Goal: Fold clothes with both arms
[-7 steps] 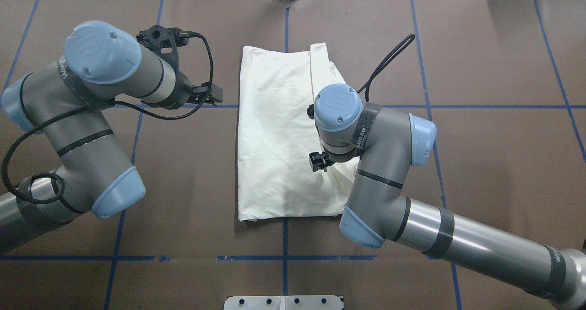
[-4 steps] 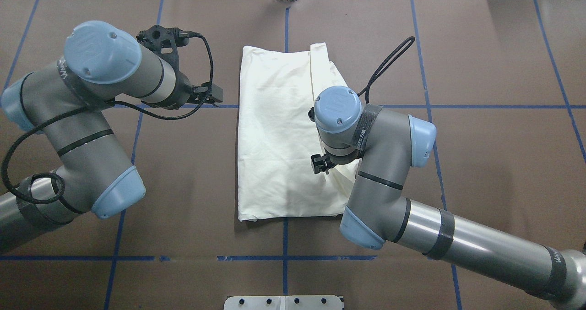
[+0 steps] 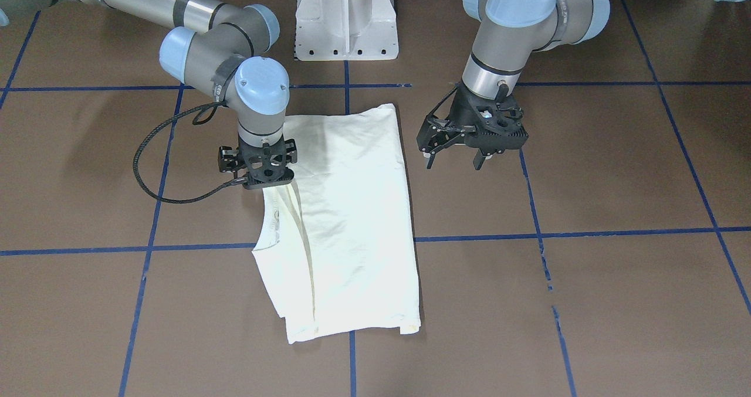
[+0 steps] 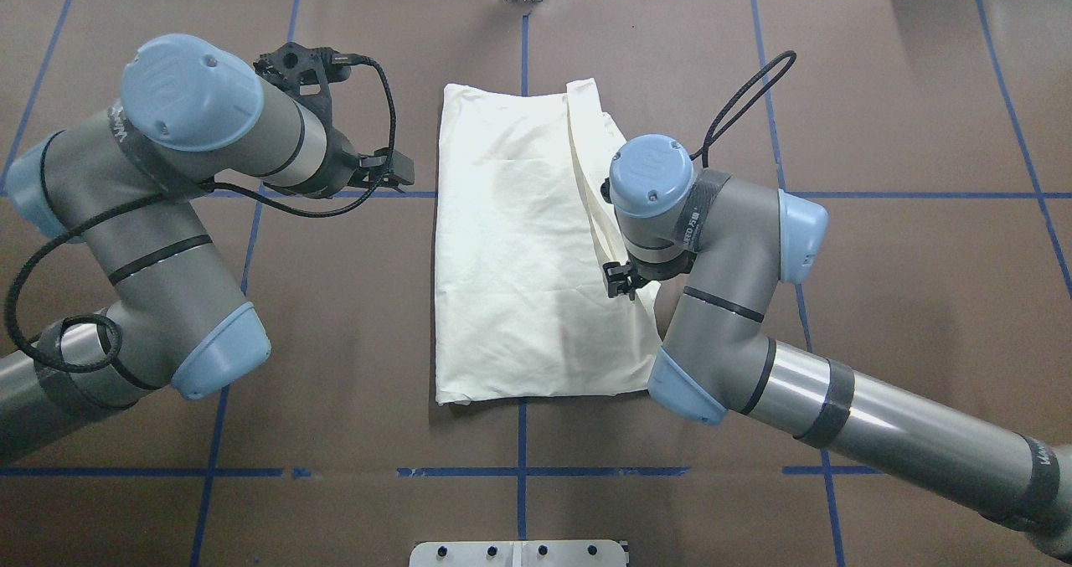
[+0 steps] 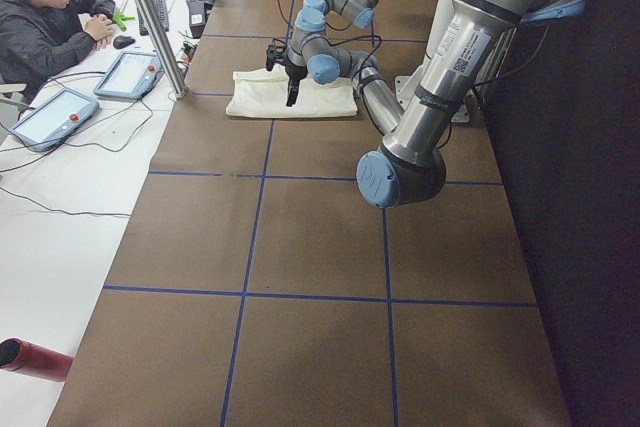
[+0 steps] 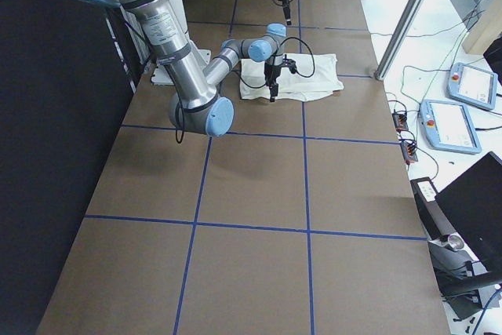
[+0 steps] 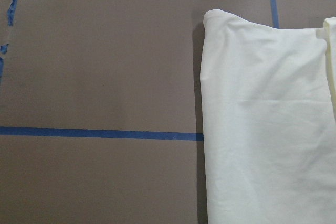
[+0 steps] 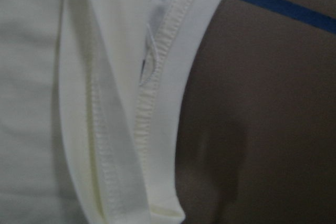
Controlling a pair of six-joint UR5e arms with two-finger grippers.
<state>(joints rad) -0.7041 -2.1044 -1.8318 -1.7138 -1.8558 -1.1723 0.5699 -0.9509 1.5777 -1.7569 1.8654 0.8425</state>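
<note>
- Front-facing: cream-white folded T-shirt (image 3: 352,221) is lying flat on the brown table (image 3: 587,180); black left gripper (image 3: 455,159) is hovering beside it, fingers wide apart, empty
- Overhead: black right gripper (image 4: 618,280) is hanging over its edge; I cannot tell its fingers' state
- Right wrist: limp, light cloth is probably offering its stitched hem (image 8: 157,77) for pinching

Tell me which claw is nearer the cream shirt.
Right. The right claw is directly above one side edge of the cream shirt. The left claw hangs open over bare table off the opposite side, clear of the fabric.
</note>
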